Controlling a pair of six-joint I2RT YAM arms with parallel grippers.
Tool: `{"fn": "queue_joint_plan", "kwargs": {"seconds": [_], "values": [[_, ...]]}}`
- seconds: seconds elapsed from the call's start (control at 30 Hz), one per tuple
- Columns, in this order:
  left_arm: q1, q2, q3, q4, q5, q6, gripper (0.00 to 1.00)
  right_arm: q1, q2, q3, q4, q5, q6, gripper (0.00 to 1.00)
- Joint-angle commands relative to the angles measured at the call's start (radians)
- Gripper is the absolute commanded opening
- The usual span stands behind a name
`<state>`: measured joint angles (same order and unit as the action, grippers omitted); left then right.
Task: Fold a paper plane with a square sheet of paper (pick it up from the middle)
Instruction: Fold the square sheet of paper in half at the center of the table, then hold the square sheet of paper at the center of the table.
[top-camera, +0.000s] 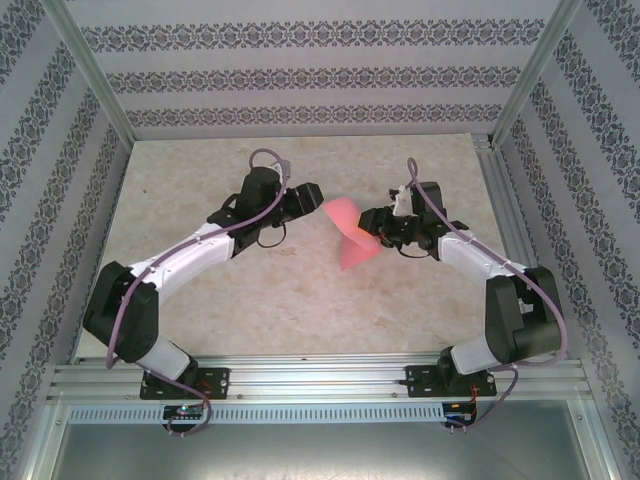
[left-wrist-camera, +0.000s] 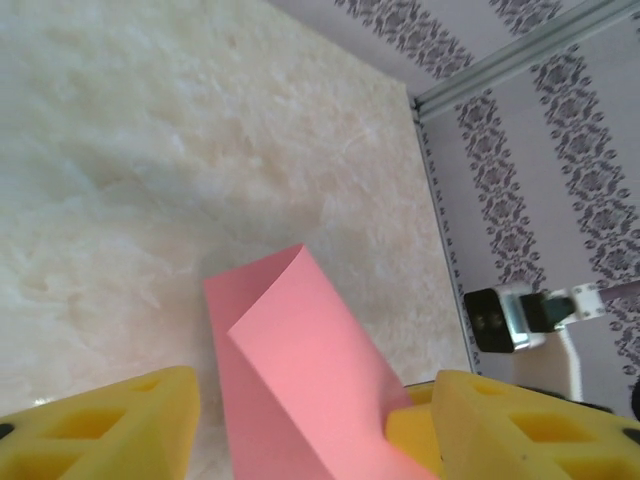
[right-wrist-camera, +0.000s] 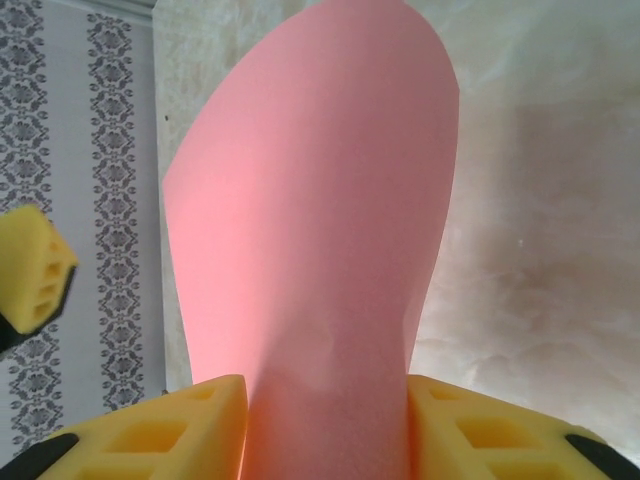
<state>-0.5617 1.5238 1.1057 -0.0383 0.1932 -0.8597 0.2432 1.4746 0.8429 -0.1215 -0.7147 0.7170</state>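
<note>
The paper (top-camera: 350, 238) hangs in the air above the middle of the table (top-camera: 200, 300), between the two arms, so that it can be bent without dragging on the surface. The right gripper (top-camera: 373, 228) carries it: from its wrist, the sheet fills the gap between the yellow fingers (right-wrist-camera: 190, 430), touching both, and curls upward. The left gripper (top-camera: 314, 197) has its jaws apart short of the sheet's other end; the paper looks clear of both fingers, so it is judged loose there. The grippers are near each other, which leaves little slack. There is open table below and toward the bases, and the frame rail (top-camera: 487, 190) stands well to the right
</note>
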Motion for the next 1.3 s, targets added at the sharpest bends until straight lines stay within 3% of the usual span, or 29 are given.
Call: {"fn": "queue_joint_plan", "kwargs": {"seconds": [0.0,0.17,0.4,0.67,1.27], "values": [[0.018,-0.047,-0.023,-0.053,-0.029,0.043,0.65,0.04,0.014,0.042,0.069,-0.01,0.04,0.44],[0.019,-0.026,-0.075,0.01,0.045,-0.004,0.66,0.064,0.071,0.039,0.081,0.036,0.044,0.45],[0.003,0.115,-0.14,0.265,0.208,-0.183,0.67,0.065,0.138,0.019,0.085,0.066,0.022,0.44],[-0.031,0.239,-0.119,0.332,0.234,-0.265,0.65,0.057,0.161,0.01,0.079,0.084,0.011,0.44],[-0.05,0.347,-0.043,0.404,0.271,-0.269,0.24,0.025,0.148,-0.004,0.033,0.127,-0.008,0.46]]}}
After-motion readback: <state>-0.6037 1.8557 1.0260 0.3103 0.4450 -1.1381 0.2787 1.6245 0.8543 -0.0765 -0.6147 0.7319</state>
